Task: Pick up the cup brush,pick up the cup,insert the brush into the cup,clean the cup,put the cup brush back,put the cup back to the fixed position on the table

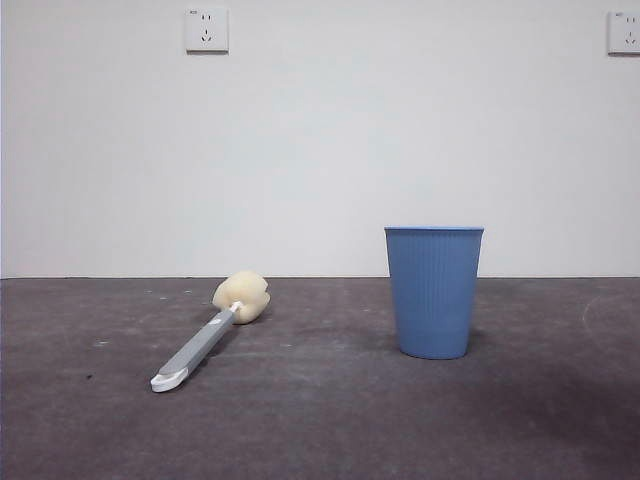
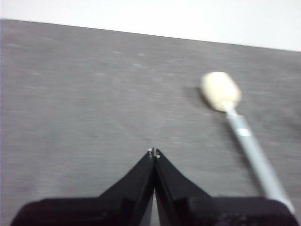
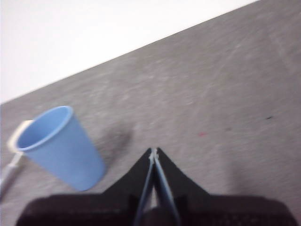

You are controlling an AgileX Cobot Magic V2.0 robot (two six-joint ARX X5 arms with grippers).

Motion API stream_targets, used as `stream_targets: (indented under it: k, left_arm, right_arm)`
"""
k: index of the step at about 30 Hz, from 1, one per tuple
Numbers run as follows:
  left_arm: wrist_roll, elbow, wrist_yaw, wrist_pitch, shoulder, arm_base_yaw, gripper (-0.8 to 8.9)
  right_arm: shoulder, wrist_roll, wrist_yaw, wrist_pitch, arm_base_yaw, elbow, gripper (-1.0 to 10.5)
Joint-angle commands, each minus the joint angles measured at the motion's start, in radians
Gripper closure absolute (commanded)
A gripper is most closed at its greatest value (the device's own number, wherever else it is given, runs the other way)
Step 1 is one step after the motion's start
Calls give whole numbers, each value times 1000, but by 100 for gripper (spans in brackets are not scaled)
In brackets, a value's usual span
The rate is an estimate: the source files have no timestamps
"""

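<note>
On the table (image 1: 320,420), the cup brush (image 1: 210,335) lies left of the upright cup (image 1: 433,290), well apart.

One camera sits low, looking level across the table (image 1: 320,420) to the wall. Two wrist cameras look down from above; all show the cup brush (image 1: 210,335).

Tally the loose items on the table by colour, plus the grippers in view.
Blue: 1, the cup
Grey handle with yellow sponge head: 1, the cup brush
Black: 2, the left gripper and the right gripper, both shut, holding nothing
Total: 4
</note>
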Motion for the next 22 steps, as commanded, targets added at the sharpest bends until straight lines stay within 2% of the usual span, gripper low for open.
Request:
stream_targets:
  k: [1, 5, 7, 13, 16, 22]
  left_arm:
    - [-74, 18, 76, -10, -3, 2, 821]
    - [-145, 82, 100, -39, -2, 2, 821]
    - [-177, 117, 142, -41, 2, 2, 821]
    - [-188, 257, 244, -102, 42, 2, 820]
    - [-176, 342, 291, -178, 75, 2, 820]
    - [-52, 512, 381, -371, 165, 2, 820]
  right_arm:
    - [-1, 71, -32, 3, 0, 20, 958]
    - [17, 73, -53, 0, 1, 84, 958]
    - [35, 72, -70, -3, 1, 126, 958]
    - [130, 52, -170, -73, 2, 299, 958]
    - [198, -7, -220, -159, 5, 406, 958]
    - [351, -174, -289, -404, 30, 630, 958]
